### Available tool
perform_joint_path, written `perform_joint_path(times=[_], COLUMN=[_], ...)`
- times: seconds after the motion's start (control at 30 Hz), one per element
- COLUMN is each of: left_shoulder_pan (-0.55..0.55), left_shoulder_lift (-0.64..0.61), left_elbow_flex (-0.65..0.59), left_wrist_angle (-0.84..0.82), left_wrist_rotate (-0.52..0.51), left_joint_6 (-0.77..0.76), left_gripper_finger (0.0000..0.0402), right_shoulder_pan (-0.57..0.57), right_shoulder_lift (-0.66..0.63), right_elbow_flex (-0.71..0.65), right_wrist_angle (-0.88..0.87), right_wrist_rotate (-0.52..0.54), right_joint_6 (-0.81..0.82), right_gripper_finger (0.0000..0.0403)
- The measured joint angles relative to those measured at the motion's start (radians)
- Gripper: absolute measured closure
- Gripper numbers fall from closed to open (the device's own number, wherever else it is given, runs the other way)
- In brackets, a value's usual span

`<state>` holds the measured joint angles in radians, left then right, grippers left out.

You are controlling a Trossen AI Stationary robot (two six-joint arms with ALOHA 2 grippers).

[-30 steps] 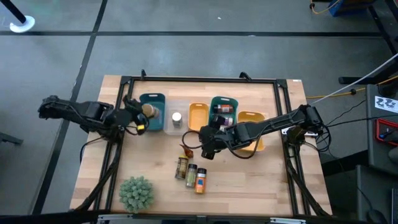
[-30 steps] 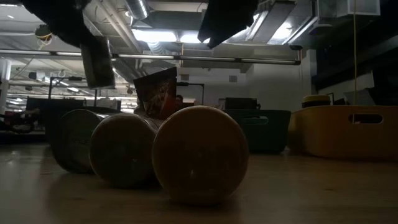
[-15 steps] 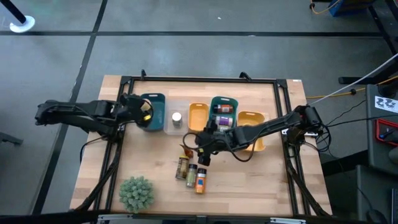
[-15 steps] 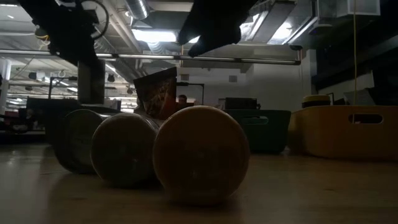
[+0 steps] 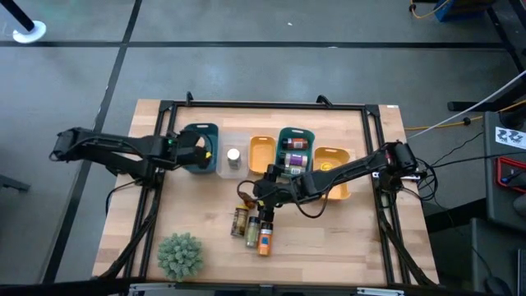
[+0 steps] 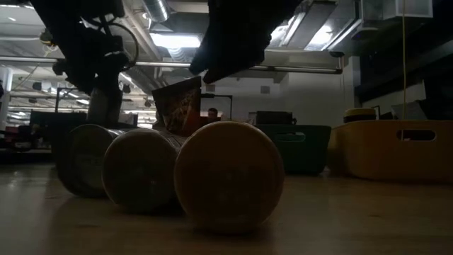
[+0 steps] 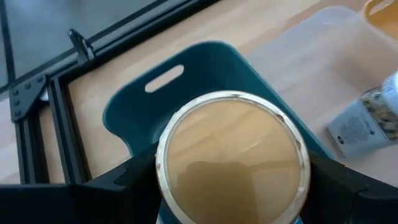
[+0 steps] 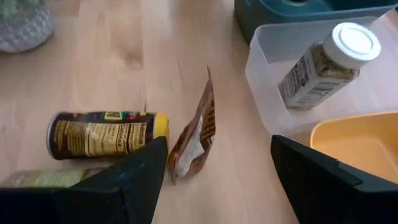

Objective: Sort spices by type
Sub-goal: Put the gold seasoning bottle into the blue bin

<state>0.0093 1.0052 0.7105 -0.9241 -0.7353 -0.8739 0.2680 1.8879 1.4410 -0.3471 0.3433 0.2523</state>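
Three spice jars (image 5: 251,228) are counted lying side by side near the front, one brown-orange packet (image 5: 246,197) standing just behind them; further back one white-lidded jar (image 5: 233,156) is kept in the clear tray (image 5: 233,167) and three more jars (image 5: 294,150) in the right teal tray (image 5: 296,131). The right gripper (image 5: 267,210), fingers spread and empty, is poised above packet and jars: a misaligned descent is judged likely to topple the packet or roll a jar. The left gripper (image 7: 233,186) is pinched on a tan-lidded jar (image 7: 232,158) over the left teal tray (image 5: 200,131); a tilted release could tip it.

free: bench (image 5: 345,238) front-right corner and left edge bare | blocked: tray row (image 5: 261,154) along back, three lying jars (image 5: 251,227) plus packet (image 5: 246,196) mid-bench, plant (image 5: 180,255) front-left corner | right arm (image 5: 345,171) crosses centre
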Motion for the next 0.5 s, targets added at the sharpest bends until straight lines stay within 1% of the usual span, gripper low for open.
perform_joint_path(times=[0.1,0.23,0.5], left_shoulder_pan=[0.0,0.0,0.0], left_shoulder_lift=[0.049,0.107,0.184], left_elbow_flex=[0.0,0.0,0.0], left_wrist_angle=[0.007,0.054,0.103], left_wrist_rotate=[0.003,0.045,0.05], left_joint_6=[-0.033,-0.04,-0.035], left_gripper_finger=[0.0132,0.0132,0.0132], right_shoulder_pan=[0.0,0.0,0.0], right_shoulder_lift=[0.005,0.007,0.007], right_elbow_flex=[0.002,0.002,0.002], right_wrist_angle=[0.012,0.009,0.009], right_wrist_rotate=[0.0,-0.001,0.001], right_joint_6=[0.0,-0.032,-0.052], right_gripper_finger=[0.0116,0.0116,0.0116])
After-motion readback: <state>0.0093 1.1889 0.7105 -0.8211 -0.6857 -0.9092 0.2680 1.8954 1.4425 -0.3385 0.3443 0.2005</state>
